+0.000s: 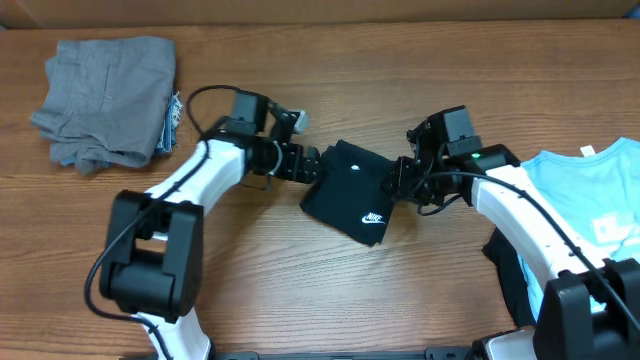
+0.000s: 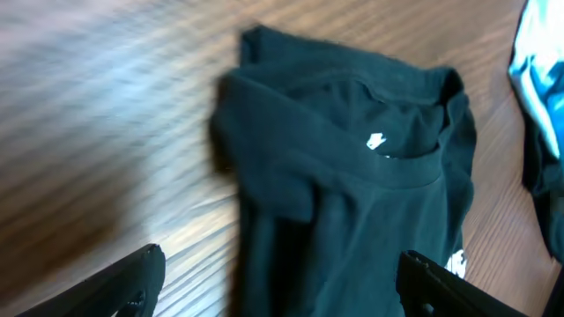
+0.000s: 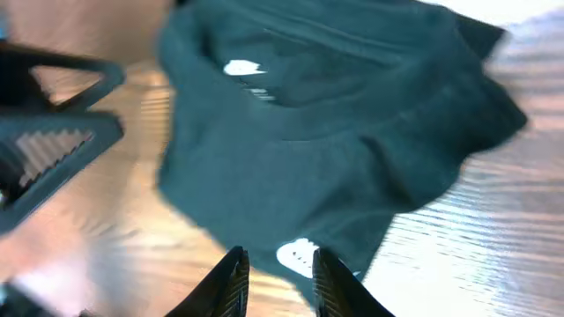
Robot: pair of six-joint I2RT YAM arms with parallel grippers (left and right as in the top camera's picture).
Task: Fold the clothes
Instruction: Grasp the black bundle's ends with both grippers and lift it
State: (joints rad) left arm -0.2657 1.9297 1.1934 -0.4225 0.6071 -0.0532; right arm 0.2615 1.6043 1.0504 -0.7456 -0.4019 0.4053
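Note:
The black T-shirt (image 1: 350,192) lies folded into a small packet on the wooden table (image 1: 300,290), its white logo (image 1: 372,217) facing up near the front corner. My left gripper (image 1: 318,168) is at the packet's left edge. In the left wrist view the left gripper (image 2: 282,271) has its jaws spread wide over the shirt (image 2: 352,176), holding nothing. From the right, my right gripper (image 1: 393,182) meets the packet. In the right wrist view the right gripper (image 3: 278,277) stands a little parted, just above the shirt's edge beside the logo (image 3: 295,255).
Grey folded garments (image 1: 105,100) are piled at the back left corner. A light blue white-printed T-shirt (image 1: 590,190) lies at the right edge, with dark cloth (image 1: 505,270) beneath my right arm. A cardboard wall (image 1: 320,10) runs along the back.

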